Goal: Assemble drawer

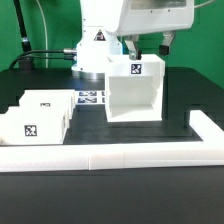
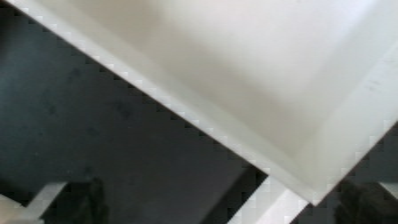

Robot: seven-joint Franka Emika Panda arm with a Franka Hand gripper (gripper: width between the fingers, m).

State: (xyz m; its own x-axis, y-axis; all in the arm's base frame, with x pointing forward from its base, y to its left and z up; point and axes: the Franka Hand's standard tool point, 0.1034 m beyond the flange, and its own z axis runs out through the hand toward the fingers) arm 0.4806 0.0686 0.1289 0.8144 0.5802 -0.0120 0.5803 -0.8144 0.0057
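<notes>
The drawer's large white housing (image 1: 135, 90) stands upright in the middle of the black table, its open side facing the front and a tag on its top edge. It fills most of the wrist view (image 2: 249, 70) as a close white surface. My gripper (image 1: 146, 47) hangs just above the housing's top rear edge. Its fingers are spread apart with nothing between them. Dark fingertips (image 2: 54, 200) show at the edge of the wrist view. Two small white trays (image 1: 40, 118) with tags lie at the exterior view's left. Their knobs are hidden.
The marker board (image 1: 90, 98) lies flat between the trays and the housing. A long low white border rail (image 1: 110, 155) runs along the front and turns up the exterior view's right side (image 1: 205, 125). The robot's base (image 1: 95, 50) stands behind the housing.
</notes>
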